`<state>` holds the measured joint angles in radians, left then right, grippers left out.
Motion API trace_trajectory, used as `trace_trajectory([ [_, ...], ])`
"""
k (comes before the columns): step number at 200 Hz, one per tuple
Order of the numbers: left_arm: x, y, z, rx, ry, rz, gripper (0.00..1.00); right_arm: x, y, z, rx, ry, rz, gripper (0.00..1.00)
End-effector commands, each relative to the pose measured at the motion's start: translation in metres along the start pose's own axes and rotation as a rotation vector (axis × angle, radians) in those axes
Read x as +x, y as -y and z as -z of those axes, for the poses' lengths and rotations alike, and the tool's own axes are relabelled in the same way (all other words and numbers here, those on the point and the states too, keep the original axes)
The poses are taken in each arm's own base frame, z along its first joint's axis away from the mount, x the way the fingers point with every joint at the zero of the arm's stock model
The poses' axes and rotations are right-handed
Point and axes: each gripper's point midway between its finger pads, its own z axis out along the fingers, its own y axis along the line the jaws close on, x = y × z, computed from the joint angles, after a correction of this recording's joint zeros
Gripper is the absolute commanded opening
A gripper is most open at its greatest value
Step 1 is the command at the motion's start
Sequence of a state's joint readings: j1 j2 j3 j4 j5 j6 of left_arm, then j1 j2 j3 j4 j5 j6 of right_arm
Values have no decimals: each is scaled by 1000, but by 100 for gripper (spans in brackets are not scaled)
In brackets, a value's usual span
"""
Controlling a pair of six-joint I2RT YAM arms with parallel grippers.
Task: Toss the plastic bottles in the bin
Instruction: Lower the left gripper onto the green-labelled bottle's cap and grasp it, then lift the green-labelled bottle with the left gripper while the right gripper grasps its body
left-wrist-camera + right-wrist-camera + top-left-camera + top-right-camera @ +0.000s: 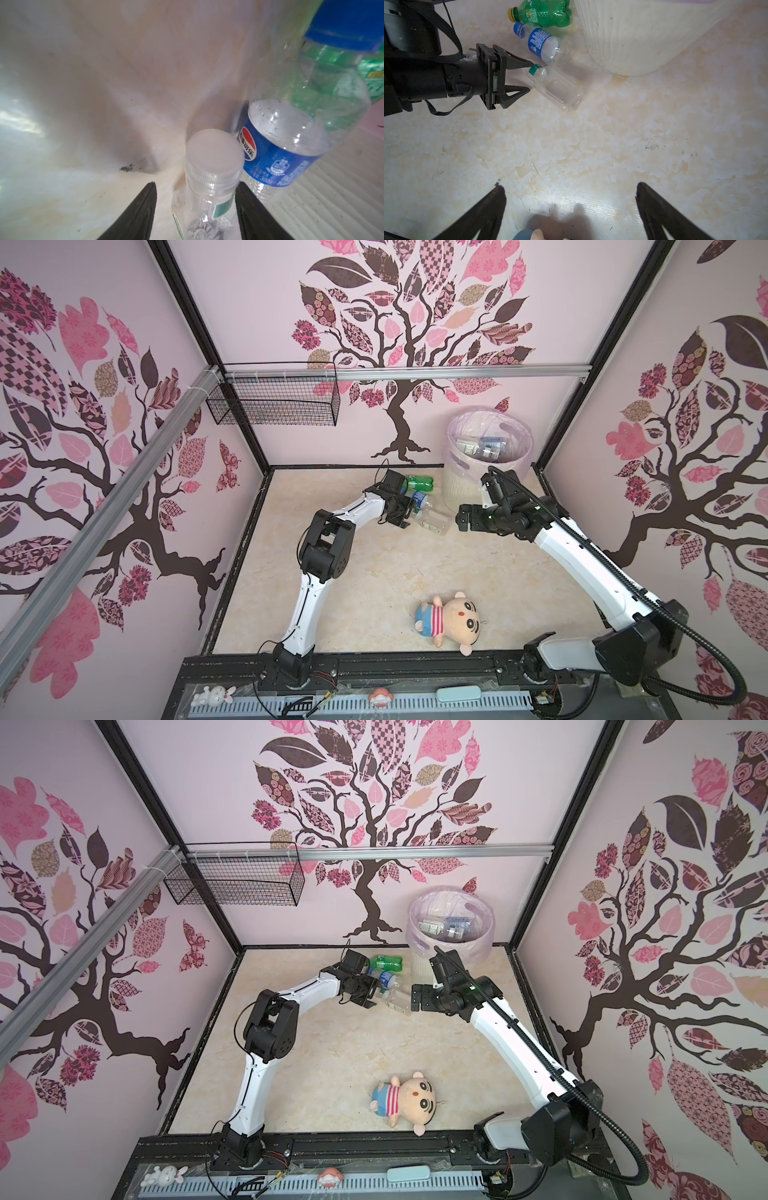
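Straddling neck of clear bottle [209,166], left end effector [196,184] apart, right end effector [570,185] wide apart

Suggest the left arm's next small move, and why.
Probably close the left fingers on the clear white-capped bottle: its neck lies between them with a gap on one side, so it looks unclamped. The bin stands close by for the drop.

The bin [459,489] is ribbed and coloured cream-white, and is lined with a pale pink bag [457,427]. The green bottle [544,13] is capped in yellow, the blue-labelled bottle [539,40] in blue, and the clear bottle [556,87] in white, with a green band. The doll [451,620] is dressed in pink stripes. The floor [374,568] is marbled in cream.
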<state>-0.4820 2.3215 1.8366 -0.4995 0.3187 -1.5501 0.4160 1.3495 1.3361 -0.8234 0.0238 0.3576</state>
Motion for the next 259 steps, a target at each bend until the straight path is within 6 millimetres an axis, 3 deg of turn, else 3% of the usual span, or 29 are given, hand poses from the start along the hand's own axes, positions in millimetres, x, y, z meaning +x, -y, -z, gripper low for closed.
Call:
trace_trajectory([
  [1,-7,-18,-10,-63,13,-15,61,-9,-4,4,2,19,15,100],
  [184,23,-22,-27,-85,15,-59,62,-1,1,9,3,35,11,100],
  [225,30,-25,-33,-92,4,-69,52,0,3,10,12,40,15,100],
  [259,32,-27,-27,-96,-4,-108,41,-1,4,12,16,46,19,100],
])
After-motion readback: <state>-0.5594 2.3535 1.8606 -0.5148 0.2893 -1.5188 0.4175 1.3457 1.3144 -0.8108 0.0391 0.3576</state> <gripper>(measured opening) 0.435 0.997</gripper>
